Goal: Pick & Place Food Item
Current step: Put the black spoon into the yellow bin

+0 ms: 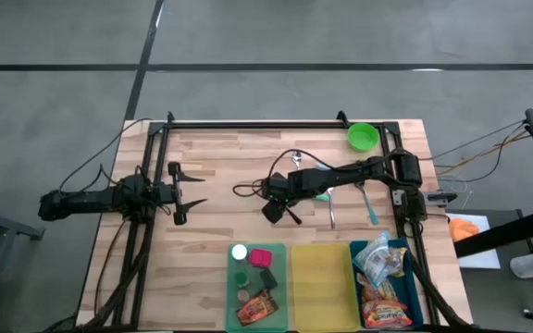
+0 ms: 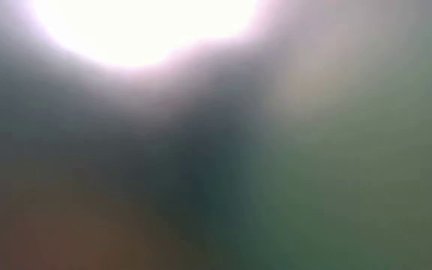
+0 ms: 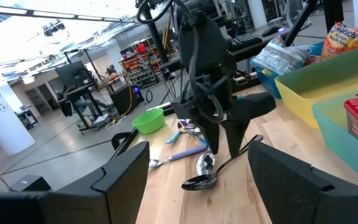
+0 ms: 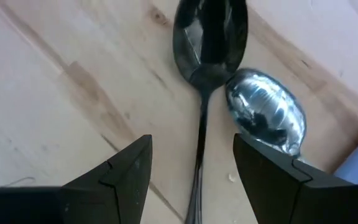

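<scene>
Food packets (image 1: pixel 382 277) lie in a blue bin (image 1: pixel 405 298) at the near right. More small food items (image 1: pixel 255 307) sit in a green bin (image 1: pixel 232 291). My right gripper (image 1: pixel 283 214) hangs open over mid-table, pointing steeply down. Its fingers (image 4: pixel 126 171) stand on either side of a dark spoon's handle (image 4: pixel 199 155) without touching it. The dark spoon (image 3: pixel 201 182) lies flat on the wood beside a silver spoon (image 4: pixel 266 115). My left gripper (image 1: pixel 185 194) waits open and level at the table's left, holding nothing.
A yellow bin (image 1: pixel 320 287) stands between the green and blue ones. A green bowl (image 1: pixel 363 137) sits at the far right. A blue-handled utensil (image 1: pixel 370 203) lies right of the spoons. A cable (image 1: pixel 248 190) loops above the wood near my right gripper. The low view shows only glare.
</scene>
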You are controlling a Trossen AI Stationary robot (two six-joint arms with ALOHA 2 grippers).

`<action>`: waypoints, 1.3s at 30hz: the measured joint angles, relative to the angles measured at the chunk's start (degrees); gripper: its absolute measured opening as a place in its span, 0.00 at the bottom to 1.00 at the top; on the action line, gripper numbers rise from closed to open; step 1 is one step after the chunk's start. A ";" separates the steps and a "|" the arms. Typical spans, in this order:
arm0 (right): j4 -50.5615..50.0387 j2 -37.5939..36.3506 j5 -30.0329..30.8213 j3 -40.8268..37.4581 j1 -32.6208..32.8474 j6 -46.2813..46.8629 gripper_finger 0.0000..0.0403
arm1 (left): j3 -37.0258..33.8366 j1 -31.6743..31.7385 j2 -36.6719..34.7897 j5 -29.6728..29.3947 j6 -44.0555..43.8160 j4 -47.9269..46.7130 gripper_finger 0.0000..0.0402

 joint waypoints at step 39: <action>9.79 0.03 1.35 -8.73 -0.01 0.05 0.23 | 0.00 0.02 -0.01 0.01 -0.11 -0.02 0.69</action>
